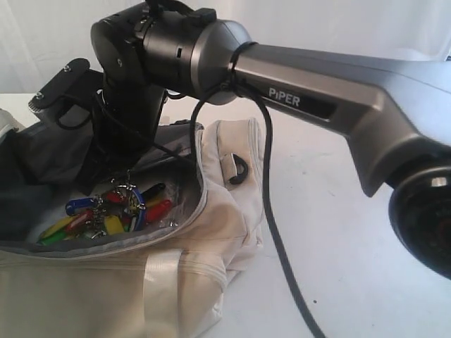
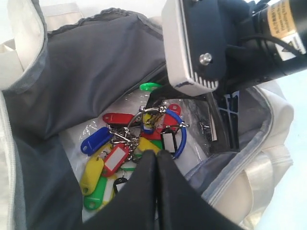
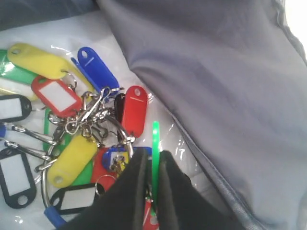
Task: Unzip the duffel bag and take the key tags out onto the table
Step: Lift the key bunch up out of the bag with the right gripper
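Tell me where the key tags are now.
The key tags lie inside the open duffel bag, lower left in the exterior view, beneath the right gripper.

The cream-white duffel bag lies unzipped on the white table, mouth gaping, dark grey lining showing. The key tags, red, blue, yellow, green and black on metal rings, sit bunched inside it

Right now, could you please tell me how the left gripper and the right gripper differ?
The left gripper is nearly shut, most likely on something thin; the right gripper pinches a green tag edge-on. The right gripper thus touches the key tags; whether the left gripper does, I cannot tell. Both have black fingers and point into the open bag.
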### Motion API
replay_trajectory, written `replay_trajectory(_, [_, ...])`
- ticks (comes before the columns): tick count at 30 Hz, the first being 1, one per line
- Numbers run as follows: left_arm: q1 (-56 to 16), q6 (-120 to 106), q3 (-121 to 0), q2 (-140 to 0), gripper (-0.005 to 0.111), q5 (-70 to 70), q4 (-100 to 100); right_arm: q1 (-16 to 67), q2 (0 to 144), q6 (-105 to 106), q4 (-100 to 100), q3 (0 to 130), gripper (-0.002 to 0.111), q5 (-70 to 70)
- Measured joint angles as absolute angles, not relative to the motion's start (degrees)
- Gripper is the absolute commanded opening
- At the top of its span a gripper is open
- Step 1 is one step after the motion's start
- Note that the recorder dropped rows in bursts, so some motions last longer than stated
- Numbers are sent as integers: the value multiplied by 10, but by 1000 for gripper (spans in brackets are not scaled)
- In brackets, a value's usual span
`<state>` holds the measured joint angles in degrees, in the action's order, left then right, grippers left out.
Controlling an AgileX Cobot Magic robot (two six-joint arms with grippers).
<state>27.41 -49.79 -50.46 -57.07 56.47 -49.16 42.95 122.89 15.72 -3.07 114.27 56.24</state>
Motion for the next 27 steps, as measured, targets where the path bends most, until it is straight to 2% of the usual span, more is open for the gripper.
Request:
replay_trajectory(7, [274,-498,-467,-571,0,536,-492,429,1196,169,-28,1142,0,565])
replay_trajectory(27, [274,-498,-465,-571,0,524,-507,399,1075,183,-27,1142,0,555])
